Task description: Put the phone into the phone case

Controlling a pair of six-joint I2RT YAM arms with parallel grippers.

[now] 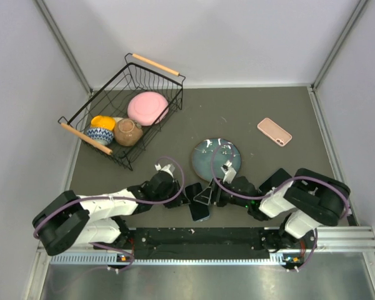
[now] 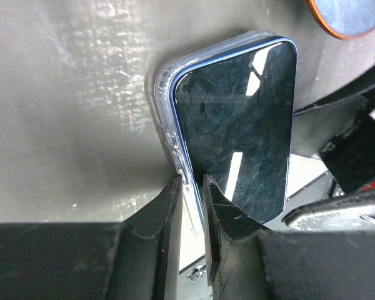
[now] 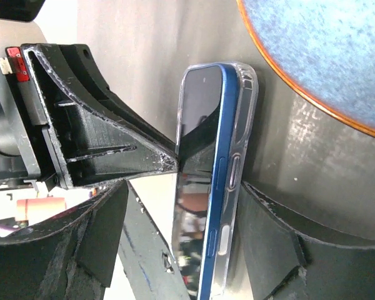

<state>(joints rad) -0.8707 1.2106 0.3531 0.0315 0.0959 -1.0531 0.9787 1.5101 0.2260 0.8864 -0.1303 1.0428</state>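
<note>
two claws meet at one spot, at the near middle of the table, just before the plate. i think one presses while the other stops things from sliding. the phone lies there screen up on the clear phone case. i judge it nearly seated, since the case rim shows along one long side and the far short end. the left claw is narrow and nips that long side, one finger on the glass and the other outside the rim, probably to push the edge in. the right claw is wide and stands across phone and case, one finger against the case, the other apart from the screen. the long axis of the phone runs from the near edge toward the plate.
</note>
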